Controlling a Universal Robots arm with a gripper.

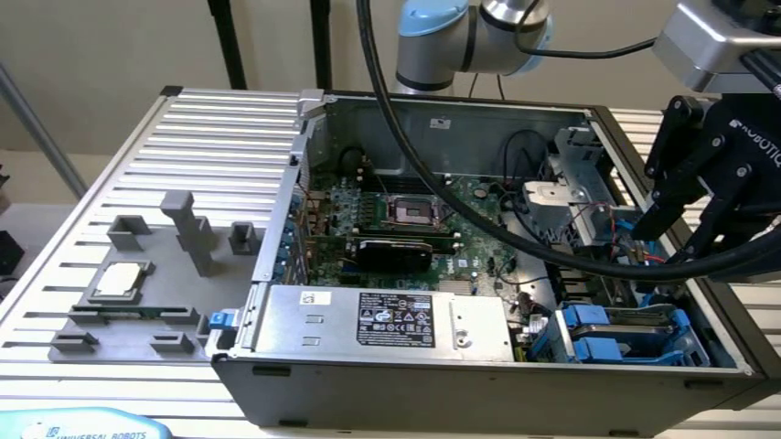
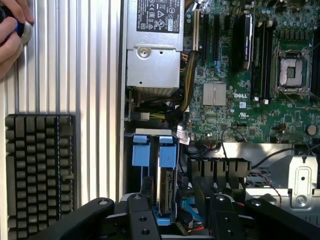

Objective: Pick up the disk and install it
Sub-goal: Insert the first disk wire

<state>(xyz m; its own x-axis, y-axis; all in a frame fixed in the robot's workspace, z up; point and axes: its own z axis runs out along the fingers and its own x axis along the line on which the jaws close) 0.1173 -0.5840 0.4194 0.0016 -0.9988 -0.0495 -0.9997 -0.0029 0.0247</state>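
Gripper (image 2: 180, 214) sits closest to the wrist cam. Its black jaws are spread wide, well wider than the thin edge btwn them, w/ nothing clamped as far as I can see. The disk (image 2: 165, 189) stands on edge in that gap, nearer one jaw, down in the drive bay w/ its blue handle (image 2: 167, 152) on the far end. It's edge-on because the bay's slots take drives that way, so I judge it's in or almost in its slot. Can't tell if a jaw touches it. Its near end is cut off behind the jaws and its broad faces are turned away, so seating depth is unclear.

A second blue carrier (image 2: 141, 150) sits just beside it, same orientation.

Further in are the PSU (image 2: 152, 55) w/ its black label, then the motherboard (image 2: 235, 60) and the open CPU socket (image 2: 290, 75).

Outside the case wall, a keyboard (image 2: 40, 170) lies on the slotted table (image 1: 219, 137). A person's hand (image 2: 11, 30) at the frame corner holds smth small, too cut off to ID.

In the exterior view the gripper hangs over the case (image 1: 488, 375) at the exterior view's right. A grey fixture w/ a square chip (image 1: 123, 279) is well apart at the exterior view's left.
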